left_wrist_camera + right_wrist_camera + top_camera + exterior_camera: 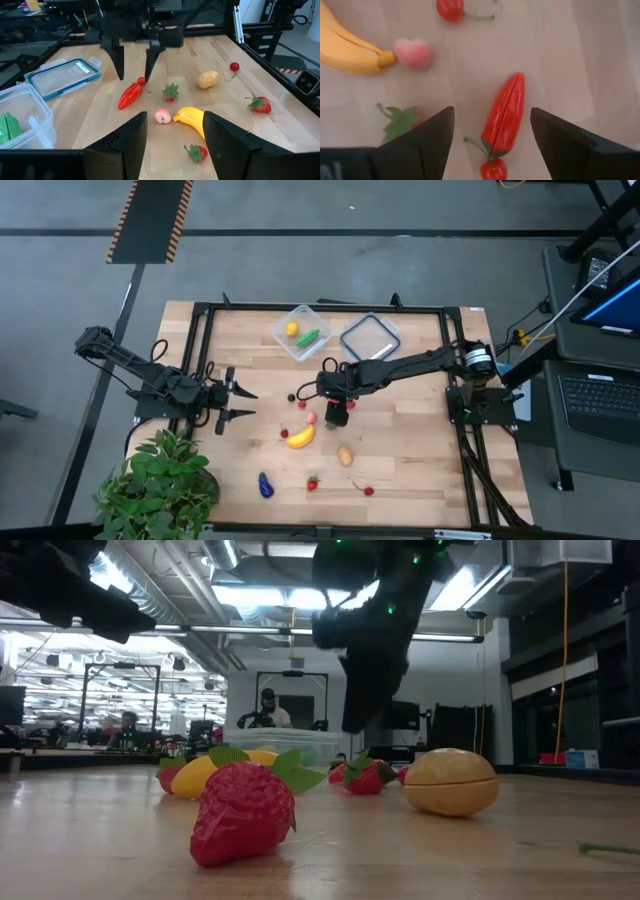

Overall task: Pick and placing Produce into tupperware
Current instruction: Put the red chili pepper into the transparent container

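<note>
A light wooden table [420, 460] carries a clear tub [302, 332] and lid [370, 336] near its far edge, with toy produce [301, 437] scattered mid-table toward the near edge.

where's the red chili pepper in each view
high view: mostly hidden under the right gripper, table centre.
low view: not visible; the strawberry and potato fill the front.
left wrist view: red chili pepper lies on the wood below the right gripper's open fingers.
right wrist view: the pepper lies between the two dark fingers.
Shared landmark: the banana, beside a small pink piece.
</note>
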Motion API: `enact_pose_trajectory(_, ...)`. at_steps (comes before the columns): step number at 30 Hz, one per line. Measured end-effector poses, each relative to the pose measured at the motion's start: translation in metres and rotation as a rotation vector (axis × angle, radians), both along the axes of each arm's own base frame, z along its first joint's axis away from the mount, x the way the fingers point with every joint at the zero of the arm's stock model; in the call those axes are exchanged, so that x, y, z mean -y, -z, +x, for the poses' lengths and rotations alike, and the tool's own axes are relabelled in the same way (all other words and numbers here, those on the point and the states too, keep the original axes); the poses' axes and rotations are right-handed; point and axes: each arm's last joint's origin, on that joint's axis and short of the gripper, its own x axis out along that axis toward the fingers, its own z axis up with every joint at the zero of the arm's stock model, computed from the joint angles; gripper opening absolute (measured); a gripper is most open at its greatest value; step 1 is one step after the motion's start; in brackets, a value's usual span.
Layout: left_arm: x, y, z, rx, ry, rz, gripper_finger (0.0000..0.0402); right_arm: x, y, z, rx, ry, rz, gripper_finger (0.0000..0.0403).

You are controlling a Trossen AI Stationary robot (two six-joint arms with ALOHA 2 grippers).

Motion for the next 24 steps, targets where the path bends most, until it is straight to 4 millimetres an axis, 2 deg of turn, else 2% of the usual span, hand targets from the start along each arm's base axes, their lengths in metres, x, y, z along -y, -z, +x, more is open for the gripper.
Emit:
enact_pose_trajectory(6, 0.0, 0.0, 0.0, 0.0, 0.0, 0.0, 0.0185, 0.005, 0.02, 0.003, -0.061, 0.004, 0.012, 0.0264)
enact_pose_trajectory(15, 0.0, 0.0, 0.0, 0.0, 0.0, 0.0, 0.0185, 0.013, 0.02, 0.003, -0.061, 0.031, 0.015, 0.0264)
enact_pose_trajectory(24, 0.0, 0.0, 0.0, 0.0, 0.0, 0.0, 0.0185, 0.013, 0.026, 0.004, -0.08, 0.042, 0.068, 0.0264)
